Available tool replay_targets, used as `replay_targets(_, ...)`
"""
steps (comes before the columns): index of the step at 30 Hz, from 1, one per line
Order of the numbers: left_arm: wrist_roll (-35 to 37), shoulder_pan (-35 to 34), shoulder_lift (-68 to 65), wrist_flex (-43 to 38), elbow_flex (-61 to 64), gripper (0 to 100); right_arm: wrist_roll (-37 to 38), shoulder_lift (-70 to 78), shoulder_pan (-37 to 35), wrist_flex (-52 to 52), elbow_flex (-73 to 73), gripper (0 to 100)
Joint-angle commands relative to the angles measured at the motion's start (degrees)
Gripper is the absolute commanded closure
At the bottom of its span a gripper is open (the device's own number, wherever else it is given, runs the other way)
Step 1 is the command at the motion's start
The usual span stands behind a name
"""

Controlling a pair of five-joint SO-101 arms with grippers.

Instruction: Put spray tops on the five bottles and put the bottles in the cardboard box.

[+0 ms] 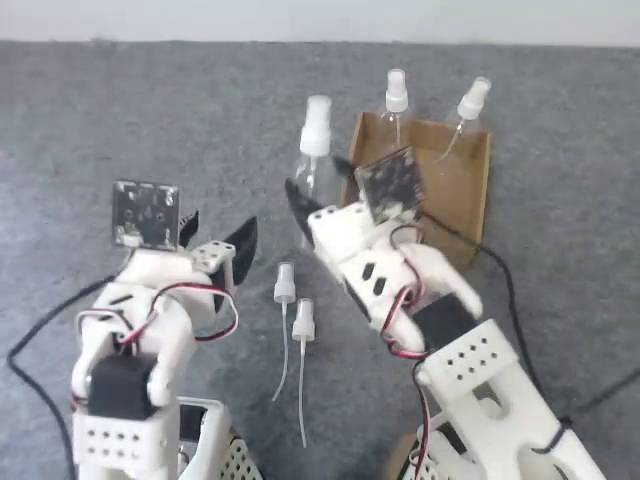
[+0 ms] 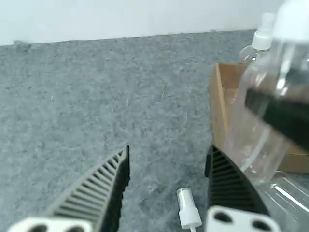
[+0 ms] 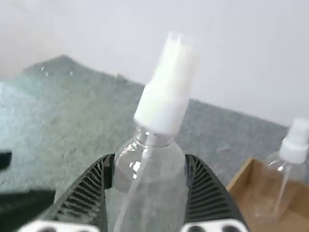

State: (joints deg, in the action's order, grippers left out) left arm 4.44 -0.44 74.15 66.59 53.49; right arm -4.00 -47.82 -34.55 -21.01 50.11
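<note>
White arms (image 1: 130,335), black ribbed pincers (image 2: 169,152) (image 3: 149,162)

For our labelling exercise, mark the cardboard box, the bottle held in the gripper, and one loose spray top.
cardboard box (image 1: 455,188), high view, bare patch of inner floor
bottle (image 3: 149,181), right wrist view, clear body
spray top (image 1: 285,283), high view, white head

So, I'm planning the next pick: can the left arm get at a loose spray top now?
Probably yes: the left gripper is open right by a spray top lying on the carpet, nothing between them.

Whole surface is a fuzzy grey felt-like mat (image 1: 120,120), runs right up to a plain white wall (image 1: 300,18) at the back. Soft, even light.
</note>
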Motion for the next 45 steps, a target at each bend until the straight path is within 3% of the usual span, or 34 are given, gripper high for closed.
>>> replay_targets(1,-4.8,7.2,5.2,-3.4,5.5,73,-0.4,1.3,0.6,-6.6,-13.0,99.3)
replay_targets(6,-4.9,14.7,9.2,-3.6,10.3,68,-0.6,11.7,0.5,-10.7,-21.8,99.3)
replay_targets(15,-5.2,10.1,10.0,-14.2,17.8,68,-0.4,14.2,-6.2,-20.5,-27.4,99.3)
replay_targets(36,-5.3,9.8,10.0,-14.5,18.6,68,5.4,5.1,-5.8,-29.9,-26.6,99.3)
replay_targets(39,-5.3,9.9,10.4,-14.9,20.0,68,6.2,5.5,-2.2,-29.0,-27.4,99.3)
replay_targets(45,-5.2,9.8,10.4,-15.2,21.1,68,12.8,11.2,12.4,-24.6,-32.0,99.3)
